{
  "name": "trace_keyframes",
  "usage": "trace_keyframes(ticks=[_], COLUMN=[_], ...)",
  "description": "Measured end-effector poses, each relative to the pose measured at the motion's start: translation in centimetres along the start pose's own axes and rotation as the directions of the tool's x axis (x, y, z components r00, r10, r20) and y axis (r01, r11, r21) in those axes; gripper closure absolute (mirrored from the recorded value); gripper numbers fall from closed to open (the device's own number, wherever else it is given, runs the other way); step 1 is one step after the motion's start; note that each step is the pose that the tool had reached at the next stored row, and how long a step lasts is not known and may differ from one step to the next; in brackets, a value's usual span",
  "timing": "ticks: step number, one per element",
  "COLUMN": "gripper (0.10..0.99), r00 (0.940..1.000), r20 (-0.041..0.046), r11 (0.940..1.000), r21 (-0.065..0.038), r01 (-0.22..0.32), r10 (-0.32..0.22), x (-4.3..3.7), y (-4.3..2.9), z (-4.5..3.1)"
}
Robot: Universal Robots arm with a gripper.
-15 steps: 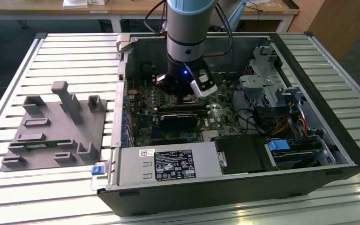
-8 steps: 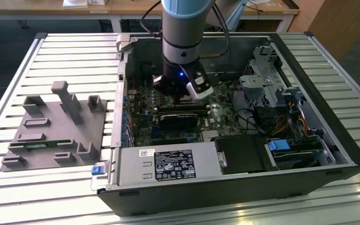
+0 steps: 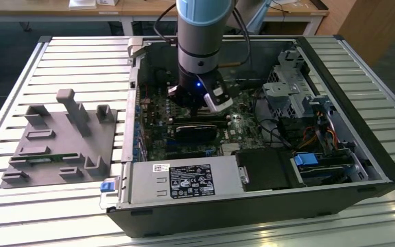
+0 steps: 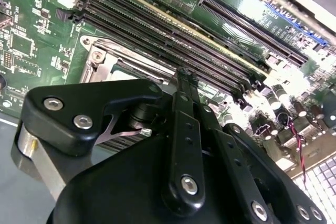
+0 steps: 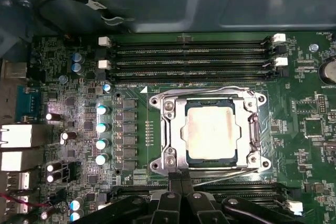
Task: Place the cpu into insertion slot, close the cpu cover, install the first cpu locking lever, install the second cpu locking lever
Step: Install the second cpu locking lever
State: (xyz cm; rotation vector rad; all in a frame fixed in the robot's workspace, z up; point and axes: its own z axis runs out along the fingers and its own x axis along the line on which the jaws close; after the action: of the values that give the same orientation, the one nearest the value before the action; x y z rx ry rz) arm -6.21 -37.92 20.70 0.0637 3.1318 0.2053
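Cpu seated in insertion slot, cpu cover down; end effector pressed together beside it.

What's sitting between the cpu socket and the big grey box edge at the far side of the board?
In the first wrist view, four black memory slots with white clips run between the cpu cover and the grey case wall.

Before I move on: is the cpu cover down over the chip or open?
Down: the cpu cover lies flat around the cpu.
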Motion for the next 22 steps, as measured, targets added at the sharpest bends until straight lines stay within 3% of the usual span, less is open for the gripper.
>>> trace_keyframes(ticks=[3, 13, 18, 22], gripper=[0.980, 0.980, 0.980, 0.980], r00=[1.0000, 1.0000, 1.0000, 1.0000], r20=[-0.0003, 0.0025, 0.0030, 0.0025], r11=[1.0000, 0.9994, 0.9987, 0.9969], r21=[-0.002, -0.033, -0.051, -0.078], r01=[0.000, 0.000, 0.000, 0.000], r10=[0.000, 0.000, 0.000, 0.000], x=[0.00, 0.64, 1.06, 1.12], y=[-0.20, -1.21, -1.28, -1.32], z=[0.10, 0.01, 0.20, 0.49])
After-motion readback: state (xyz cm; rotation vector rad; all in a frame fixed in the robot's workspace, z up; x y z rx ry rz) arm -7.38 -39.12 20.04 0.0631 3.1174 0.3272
